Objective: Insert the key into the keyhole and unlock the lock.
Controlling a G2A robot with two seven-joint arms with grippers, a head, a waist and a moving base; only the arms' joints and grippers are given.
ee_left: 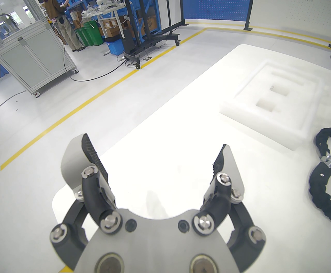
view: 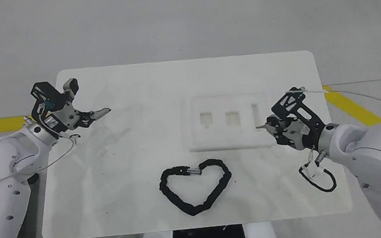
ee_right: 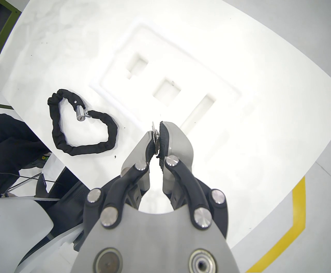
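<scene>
Two grippers hang over the white table (view: pixel 115 197). The right gripper (ee_right: pixel 156 129), above the foam tray's (view: pixel 200 143) right end, is clamped on the key (ee_right: pixel 154 134). The left gripper (ee_left: pixel 154 142), jaws spread wide and holding nothing, is by the table's left edge. The black chain lock (view: pixel 195 185) lies heart-shaped near the front edge, with its silver cylinder (ee_right: pixel 80 114) at the notch.

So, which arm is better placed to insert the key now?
Right. The right pincer is shut on the key, and the keyhole shows in its wrist view. The left pincer is open and holds nothing.
</scene>
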